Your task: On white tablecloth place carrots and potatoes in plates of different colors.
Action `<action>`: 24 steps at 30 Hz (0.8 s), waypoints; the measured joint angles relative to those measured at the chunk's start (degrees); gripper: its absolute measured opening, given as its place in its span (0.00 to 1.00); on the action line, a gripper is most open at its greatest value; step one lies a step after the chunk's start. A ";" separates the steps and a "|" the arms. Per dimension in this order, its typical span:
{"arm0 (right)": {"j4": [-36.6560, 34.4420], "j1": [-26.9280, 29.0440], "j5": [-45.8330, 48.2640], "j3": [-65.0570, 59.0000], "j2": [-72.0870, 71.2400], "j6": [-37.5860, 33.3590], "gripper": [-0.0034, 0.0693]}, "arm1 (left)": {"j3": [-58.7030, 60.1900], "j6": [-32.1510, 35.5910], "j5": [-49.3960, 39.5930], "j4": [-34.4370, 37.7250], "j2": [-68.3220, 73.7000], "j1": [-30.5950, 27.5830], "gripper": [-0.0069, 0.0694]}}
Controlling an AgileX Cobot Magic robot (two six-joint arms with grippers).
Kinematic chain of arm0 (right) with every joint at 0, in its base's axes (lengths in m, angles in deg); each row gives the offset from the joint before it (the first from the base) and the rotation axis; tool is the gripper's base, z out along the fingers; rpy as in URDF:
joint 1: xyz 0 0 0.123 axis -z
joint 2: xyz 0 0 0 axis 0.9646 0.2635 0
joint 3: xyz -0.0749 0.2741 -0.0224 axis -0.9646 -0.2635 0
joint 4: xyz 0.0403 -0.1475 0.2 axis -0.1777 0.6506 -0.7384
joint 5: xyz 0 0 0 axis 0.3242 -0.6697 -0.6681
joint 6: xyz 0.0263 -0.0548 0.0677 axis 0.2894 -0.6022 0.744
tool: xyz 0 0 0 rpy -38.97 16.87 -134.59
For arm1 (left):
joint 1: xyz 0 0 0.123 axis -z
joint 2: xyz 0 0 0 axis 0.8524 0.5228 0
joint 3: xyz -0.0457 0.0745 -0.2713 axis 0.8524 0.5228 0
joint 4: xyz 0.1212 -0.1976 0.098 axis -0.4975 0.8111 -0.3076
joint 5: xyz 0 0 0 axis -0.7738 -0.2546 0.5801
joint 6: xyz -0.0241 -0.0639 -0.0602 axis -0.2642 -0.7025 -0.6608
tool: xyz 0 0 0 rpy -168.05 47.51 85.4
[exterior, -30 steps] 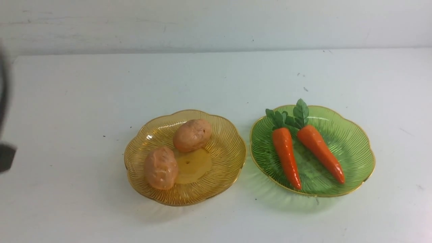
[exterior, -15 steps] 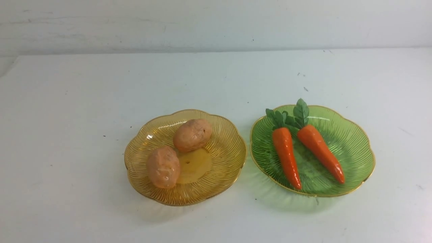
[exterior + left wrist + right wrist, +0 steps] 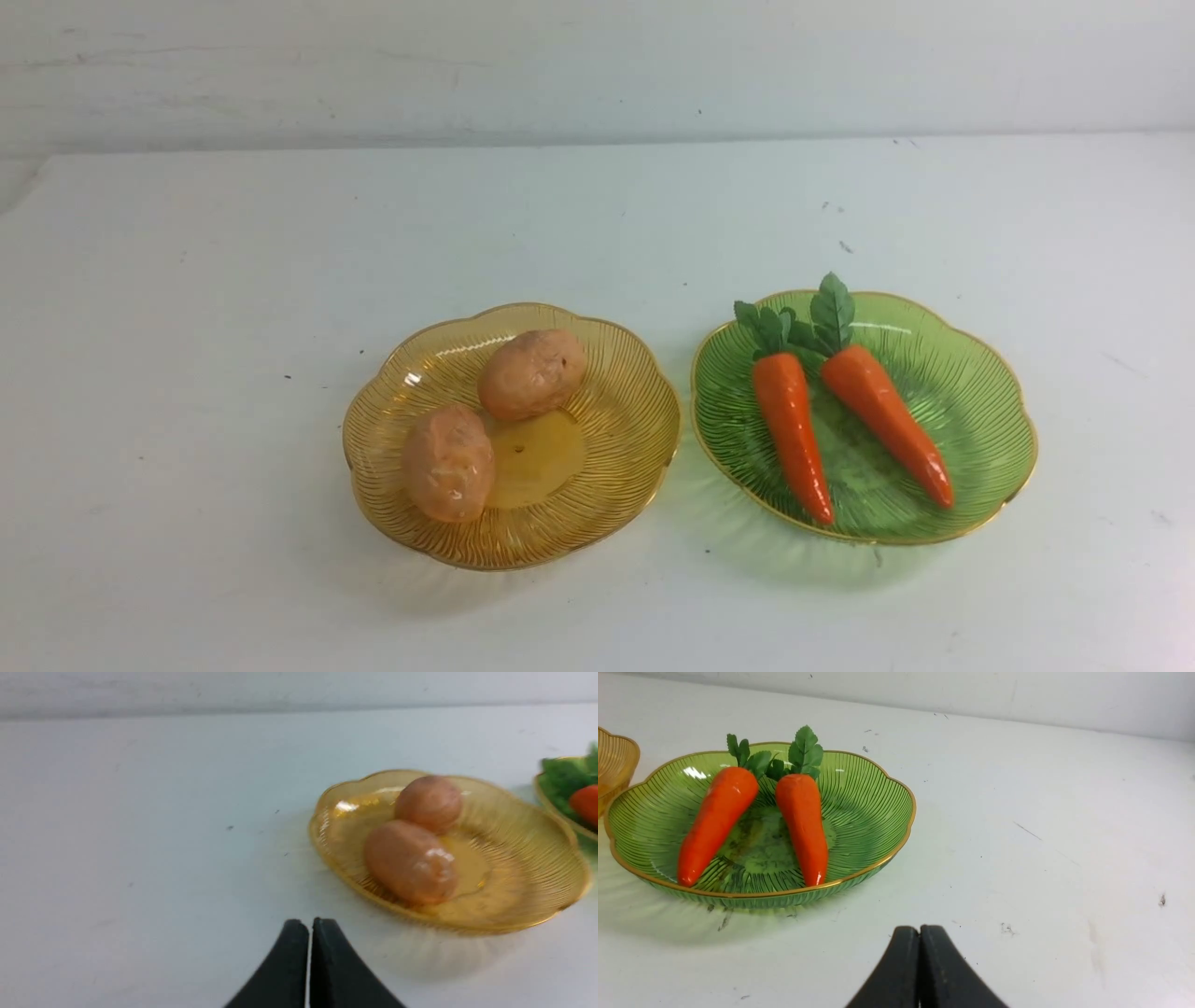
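Observation:
Two potatoes (image 3: 532,373) (image 3: 448,462) lie in the amber-yellow plate (image 3: 616,467) at centre left of the white tablecloth (image 3: 187,327). Two carrots (image 3: 792,429) (image 3: 887,422) lie side by side in the green plate (image 3: 980,411) to its right, leafy tops pointing away. Neither arm shows in the front view. In the left wrist view my left gripper (image 3: 309,924) is shut and empty, short of the amber plate (image 3: 537,858) with its potatoes (image 3: 411,861) (image 3: 429,802). In the right wrist view my right gripper (image 3: 920,931) is shut and empty, near the green plate (image 3: 878,807) holding the carrots (image 3: 714,821) (image 3: 803,821).
A pale wall (image 3: 597,65) rises behind the table's far edge. Small dark specks (image 3: 845,246) dot the cloth.
The dark left arm seen at the left edge a second ago has withdrawn out of the front view. The nearer potato has shifted slightly in the amber plate.

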 joint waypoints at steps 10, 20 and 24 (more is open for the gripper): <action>0.00 0.00 -0.05 0.00 0.00 0.00 0.03 | 8.46 6.58 0.49 0.81 -3.94 -7.95 0.09; 0.00 0.00 -0.05 0.00 0.00 0.00 0.03 | 8.51 4.16 0.74 0.81 -4.00 -4.94 0.09; 0.00 0.00 -0.05 0.00 0.00 0.00 0.03 | 8.51 4.17 0.74 0.81 -4.00 -4.94 0.09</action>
